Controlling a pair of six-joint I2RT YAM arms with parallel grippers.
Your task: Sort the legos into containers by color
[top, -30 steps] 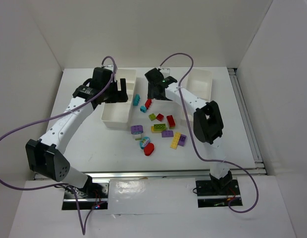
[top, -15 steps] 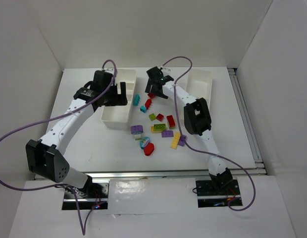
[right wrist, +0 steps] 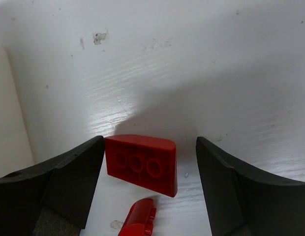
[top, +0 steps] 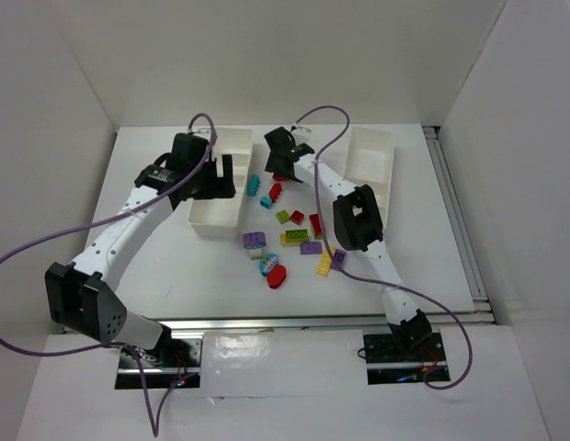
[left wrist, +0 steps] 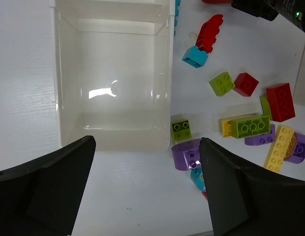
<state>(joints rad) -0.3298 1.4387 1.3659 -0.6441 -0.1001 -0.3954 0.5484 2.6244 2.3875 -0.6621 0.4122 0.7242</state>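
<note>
- One left tray (top: 214, 220) and one right tray (top: 368, 152), two in all.
- About a dozen bricks (top: 311, 247) lie on the table (top: 175, 266) between them. Some overlap, so the count may be off.
- One red brick (right wrist: 140, 164) lies flat with three holes up, its long side across the right gripper (right wrist: 150, 147), whose fingers sit apart beside it.
- The left gripper (left wrist: 147, 141) is wide over the left tray.

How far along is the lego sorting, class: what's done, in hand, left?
Done: nothing visible; the left tray shows an empty compartment. In hand: the right end effector, open, straddles a red brick on the table, not yet gripped. Left: the other legos lie loose on it.
</note>
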